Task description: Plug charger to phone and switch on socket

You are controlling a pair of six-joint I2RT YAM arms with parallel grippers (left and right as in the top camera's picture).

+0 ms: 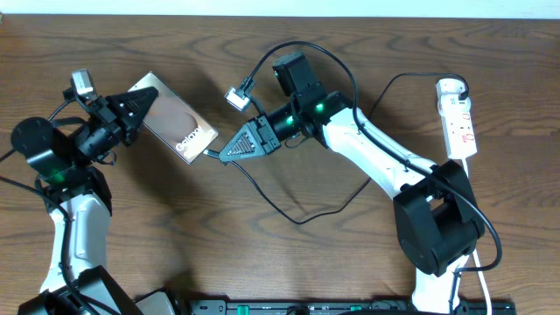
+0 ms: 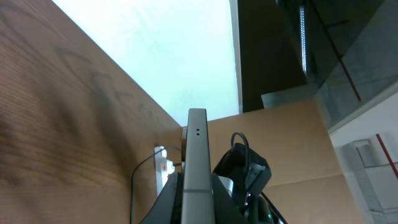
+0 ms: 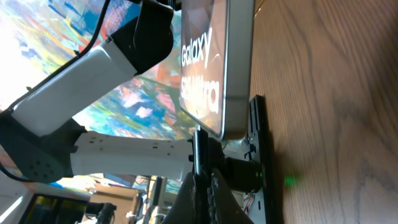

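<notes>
- The charger point(image 1: 297, 219) cable loops slack on the wooden surface point(image 1: 262, 271), closest to the arm bases.
- The right tool point(image 1: 220, 150) pinches the charger's plug tip against the short edge of the phone point(image 1: 179, 122); I cannot tell whether it is seated.
- The left tool point(image 1: 133, 107) is clamped on the phone's opposite end.
- The white socket point(image 1: 458, 118) lies far right, well apart from the phone.
</notes>
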